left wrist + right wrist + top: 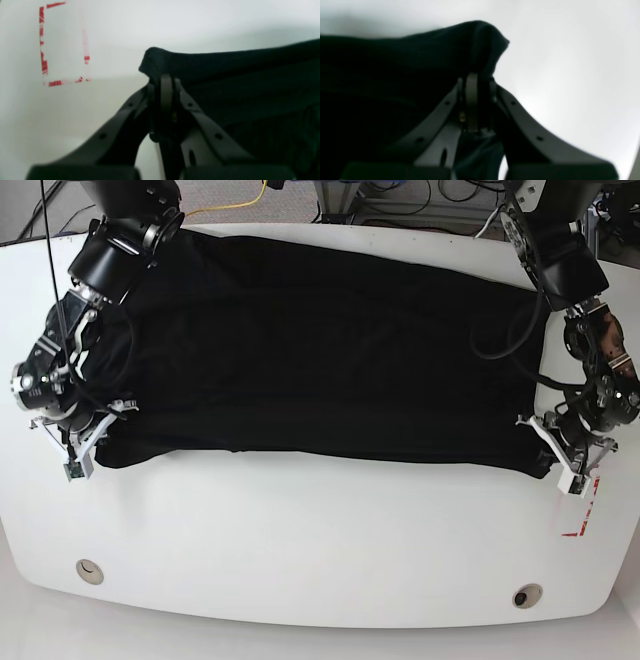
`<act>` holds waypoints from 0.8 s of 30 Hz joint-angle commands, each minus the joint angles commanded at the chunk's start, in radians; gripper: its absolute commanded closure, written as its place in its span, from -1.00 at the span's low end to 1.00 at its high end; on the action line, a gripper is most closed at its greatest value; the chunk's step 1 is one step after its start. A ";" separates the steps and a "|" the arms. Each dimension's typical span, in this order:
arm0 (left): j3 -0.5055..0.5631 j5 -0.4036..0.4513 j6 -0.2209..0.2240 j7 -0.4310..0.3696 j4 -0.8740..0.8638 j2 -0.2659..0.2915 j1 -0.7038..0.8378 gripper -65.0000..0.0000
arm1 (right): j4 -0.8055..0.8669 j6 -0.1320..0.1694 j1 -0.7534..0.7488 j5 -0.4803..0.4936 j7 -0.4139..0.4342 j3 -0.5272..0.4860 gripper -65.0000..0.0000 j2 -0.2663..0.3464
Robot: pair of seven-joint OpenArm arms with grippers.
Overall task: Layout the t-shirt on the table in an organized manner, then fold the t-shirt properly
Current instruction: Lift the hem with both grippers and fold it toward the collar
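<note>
A red rectangle marking (63,42) lies on the white desk (320,550) just beside the left pincer (163,77). The black t-shirt (320,350) spreads wide across the desk's far half. Left pincer and right pincer (477,75) each pinch a near corner.

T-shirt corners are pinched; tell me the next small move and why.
Probably draw both corners toward the near table edge: the left gripper and right gripper each clamp a corner of the t-shirt, whose near edge looks rumpled.
</note>
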 joint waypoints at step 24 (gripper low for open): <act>0.005 0.003 -0.027 0.109 0.075 -0.083 0.163 1.00 | 0.195 0.000 -0.344 -0.002 -0.012 0.002 0.93 -0.092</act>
